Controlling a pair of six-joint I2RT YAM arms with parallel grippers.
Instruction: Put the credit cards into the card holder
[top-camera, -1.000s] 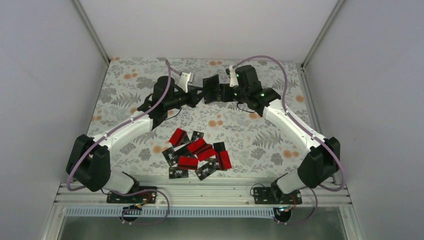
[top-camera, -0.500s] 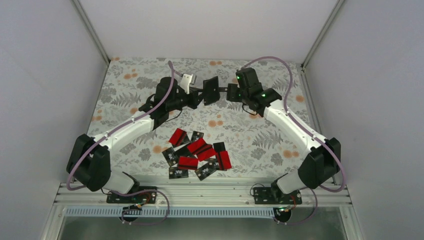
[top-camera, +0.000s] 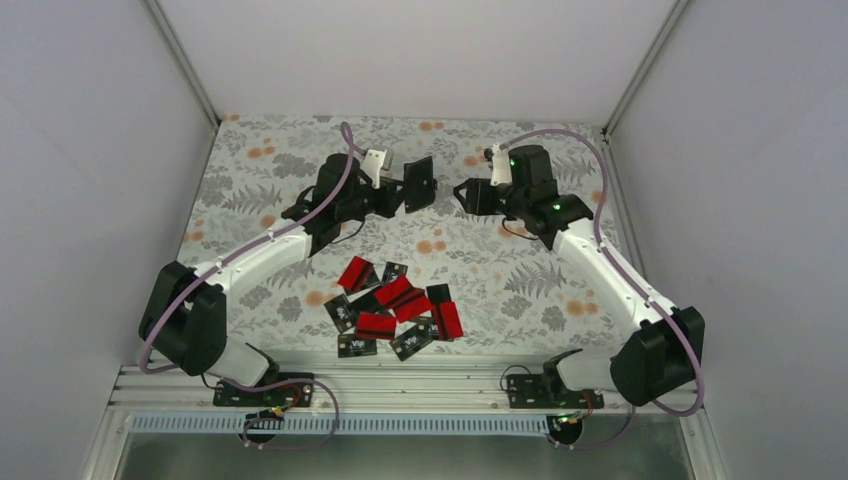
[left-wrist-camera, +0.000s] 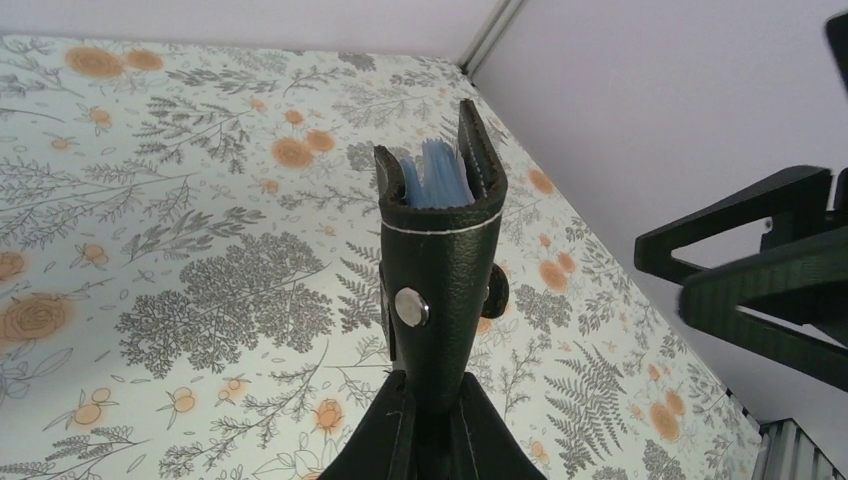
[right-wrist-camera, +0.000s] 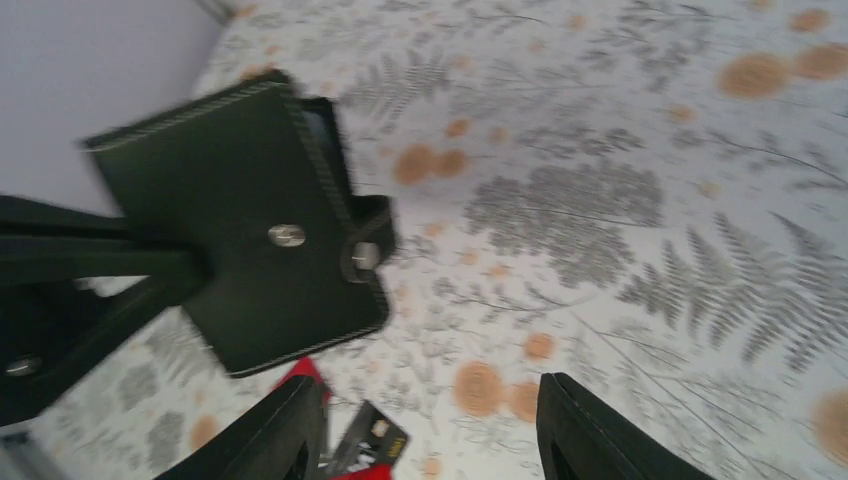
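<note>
The left gripper's (top-camera: 399, 191) jaws were clamped on one edge of the card holder (top-camera: 420, 182), holding it off the flowered table (top-camera: 250, 190) toward the far side. In the left wrist view the holder stood edge-on, slightly parted at its free end, with light blue pockets showing inside. The right gripper (right-wrist-camera: 430, 432) had its jaws apart with nothing between them, just to the right of the holder and not touching it. The credit cards (top-camera: 395, 305), red and black, lay in a loose overlapping pile on the table near the arm bases, well apart from the holder.
</note>
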